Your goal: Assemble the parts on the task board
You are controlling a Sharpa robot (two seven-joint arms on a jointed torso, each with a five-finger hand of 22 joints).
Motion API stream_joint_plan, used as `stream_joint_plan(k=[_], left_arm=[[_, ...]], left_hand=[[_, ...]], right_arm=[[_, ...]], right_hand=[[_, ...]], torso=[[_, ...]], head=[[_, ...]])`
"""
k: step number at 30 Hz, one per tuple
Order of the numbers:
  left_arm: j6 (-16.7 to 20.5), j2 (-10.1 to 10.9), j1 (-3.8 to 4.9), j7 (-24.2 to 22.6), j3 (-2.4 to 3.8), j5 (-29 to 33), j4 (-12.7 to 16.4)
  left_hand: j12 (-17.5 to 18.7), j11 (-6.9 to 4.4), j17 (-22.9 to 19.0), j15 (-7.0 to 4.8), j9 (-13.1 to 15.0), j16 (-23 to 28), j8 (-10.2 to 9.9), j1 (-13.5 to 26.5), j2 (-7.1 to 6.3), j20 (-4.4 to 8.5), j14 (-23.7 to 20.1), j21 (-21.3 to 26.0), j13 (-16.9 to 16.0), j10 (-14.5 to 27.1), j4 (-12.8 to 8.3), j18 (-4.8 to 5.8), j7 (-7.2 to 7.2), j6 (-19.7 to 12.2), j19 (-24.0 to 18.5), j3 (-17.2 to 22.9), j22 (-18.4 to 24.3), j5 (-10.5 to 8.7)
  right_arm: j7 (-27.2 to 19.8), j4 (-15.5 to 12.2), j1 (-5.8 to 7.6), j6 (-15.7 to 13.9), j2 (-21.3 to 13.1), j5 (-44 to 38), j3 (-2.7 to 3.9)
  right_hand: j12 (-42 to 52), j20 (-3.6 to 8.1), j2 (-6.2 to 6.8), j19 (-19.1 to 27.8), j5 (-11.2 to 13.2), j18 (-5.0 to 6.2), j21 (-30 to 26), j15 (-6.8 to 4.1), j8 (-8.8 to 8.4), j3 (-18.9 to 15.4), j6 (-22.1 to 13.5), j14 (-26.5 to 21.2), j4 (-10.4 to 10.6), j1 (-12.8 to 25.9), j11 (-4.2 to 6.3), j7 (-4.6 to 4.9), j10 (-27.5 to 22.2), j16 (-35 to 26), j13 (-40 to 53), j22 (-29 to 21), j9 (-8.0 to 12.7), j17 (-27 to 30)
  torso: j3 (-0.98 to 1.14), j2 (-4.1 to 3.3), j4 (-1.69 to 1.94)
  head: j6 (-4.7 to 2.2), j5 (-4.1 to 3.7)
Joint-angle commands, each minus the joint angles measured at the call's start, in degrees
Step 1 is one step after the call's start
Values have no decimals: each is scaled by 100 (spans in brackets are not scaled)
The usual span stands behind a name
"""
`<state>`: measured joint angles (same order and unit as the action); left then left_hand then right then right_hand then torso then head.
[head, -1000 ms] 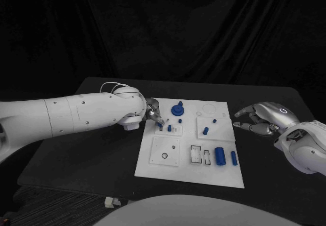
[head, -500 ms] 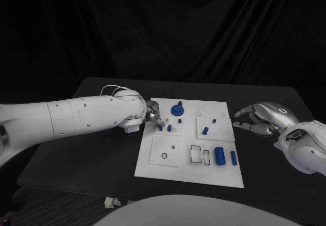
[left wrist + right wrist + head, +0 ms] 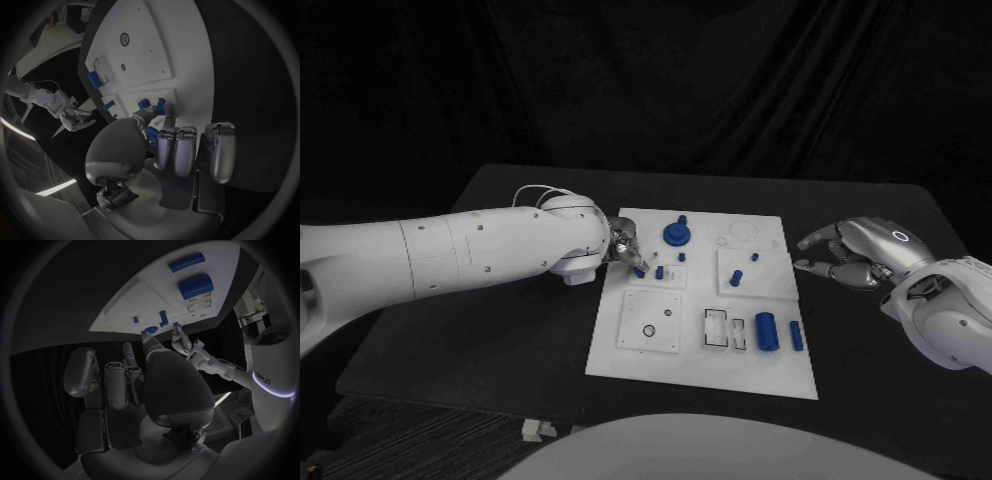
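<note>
**Left hand holds a small blue part at the board's far-left area**

A black table (image 3: 488, 330) against dark drapery carries the white task board (image 3: 708, 355) at its middle. At the board's upper left area, the left hand (image 3: 620, 246) reaches in from the board's left edge, fingertips turned down, pinching a small blue peg (image 3: 640, 268); the left wrist view shows that peg (image 3: 152, 133) caught between thumb and finger, the other fingers lying side by side. Just beside it stands a second short peg (image 3: 659, 272). Behind them rises one blue knobbed wheel (image 3: 678, 234). Further right stand two small pegs (image 3: 736, 278) on a raised tile. Toward the board's front lie two blue cylinders, one thick (image 3: 766, 330) and one thin (image 3: 796, 336). The right hand (image 3: 855, 253) hovers off the board's right edge, fingers curled loosely and apart, holding nothing.
</note>
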<state>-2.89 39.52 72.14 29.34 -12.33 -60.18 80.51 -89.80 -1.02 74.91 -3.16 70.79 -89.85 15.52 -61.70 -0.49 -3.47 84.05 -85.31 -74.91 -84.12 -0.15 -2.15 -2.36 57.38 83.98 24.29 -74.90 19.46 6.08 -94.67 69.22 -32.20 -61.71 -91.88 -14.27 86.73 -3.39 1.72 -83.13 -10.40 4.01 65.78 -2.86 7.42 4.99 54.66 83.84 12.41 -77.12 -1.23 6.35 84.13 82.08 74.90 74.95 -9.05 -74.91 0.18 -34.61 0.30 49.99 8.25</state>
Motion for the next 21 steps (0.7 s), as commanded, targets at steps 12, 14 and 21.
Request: stream_joint_plan(k=[12,14,21], left_arm=[[-23,11,-34,-62,1,8,23],[-31,8,-37,-64,1,8,20],[-70,-5,-46,-77,1,8,12]], left_hand=[[-20,-36,1509,-37,-13,-15,-29,34,48,40,595,2,-1509,-588,4,64,35,3,142,59,-1309,-4],[-20,-34,1509,-36,-17,-15,-36,47,47,41,595,4,-1509,-588,12,63,29,0,140,65,-1309,-21],[-20,16,1509,7,-224,-15,-260,407,16,9,595,22,-1509,-588,378,61,-26,47,130,-274,-1304,-1031]], right_arm=[[68,-3,-33,-3,-9,-36,3],[68,-2,-35,-1,-8,-36,3],[66,0,-39,0,-3,-36,3]], right_hand=[[-14,-7,-21,32,-33,60,-22,11,-26,10,44,423,14,-10,0,-15,358,-17,1175,893,8,-697],[-14,-7,-21,32,-33,60,-22,11,-26,10,44,423,14,-10,0,-15,358,-17,1175,893,8,-697],[-14,-7,-21,32,-33,60,-22,11,-26,10,44,423,14,-10,0,-15,358,-17,1175,893,8,-697]], torso=[[-2,-4,0],[-2,-3,2],[-2,-6,1]], head=[[1,9],[1,15],[1,24]])
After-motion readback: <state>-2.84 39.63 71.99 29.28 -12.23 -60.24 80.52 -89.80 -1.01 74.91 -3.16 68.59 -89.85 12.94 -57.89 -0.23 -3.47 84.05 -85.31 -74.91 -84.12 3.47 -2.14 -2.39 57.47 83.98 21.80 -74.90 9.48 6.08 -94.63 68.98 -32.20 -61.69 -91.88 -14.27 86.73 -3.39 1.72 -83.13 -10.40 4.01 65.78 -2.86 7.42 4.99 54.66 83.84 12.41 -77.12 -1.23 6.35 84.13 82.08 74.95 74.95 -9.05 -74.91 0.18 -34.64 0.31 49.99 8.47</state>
